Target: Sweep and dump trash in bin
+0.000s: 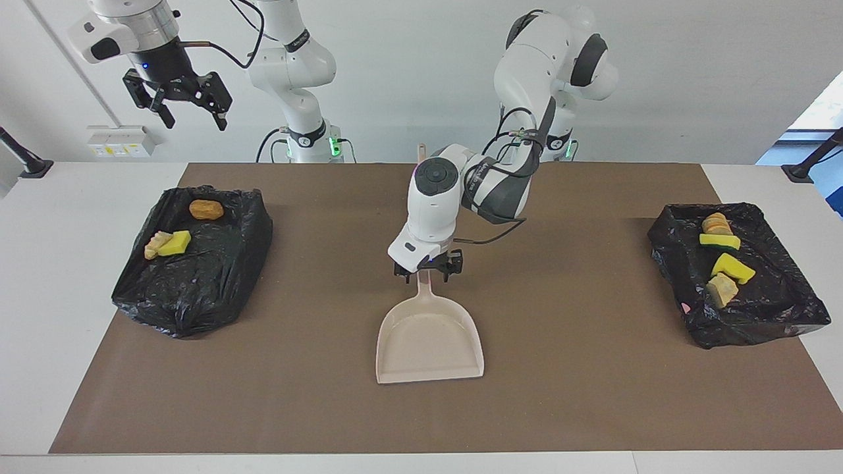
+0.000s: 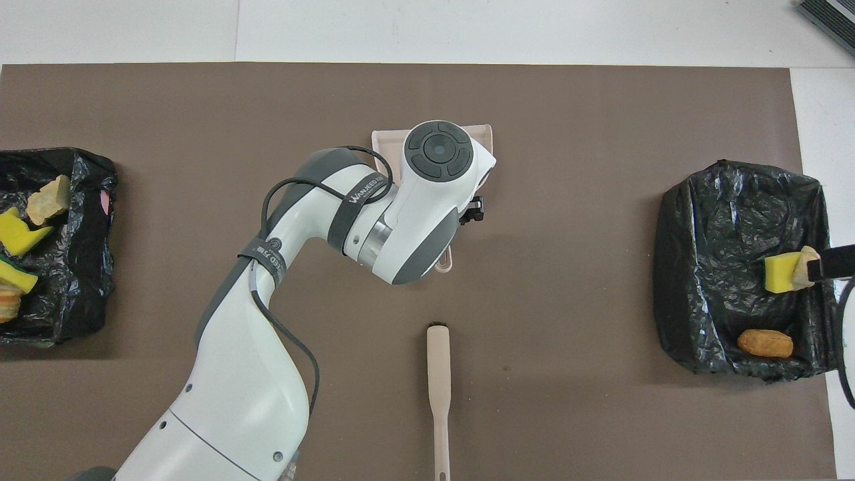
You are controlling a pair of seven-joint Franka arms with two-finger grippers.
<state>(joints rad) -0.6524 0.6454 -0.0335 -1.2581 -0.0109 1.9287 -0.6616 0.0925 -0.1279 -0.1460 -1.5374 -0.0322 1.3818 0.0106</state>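
One readable text only: white lettering on the black strap wrapped round the left arm's forearm, overhead view, started "WANJEED", the rest ran out of sight round the strap. A second black strap lower on the same arm carried small white characters, too small to make out. In the facing view the strap lettering was not legible. Nothing else had readable labels, numbers or signs.
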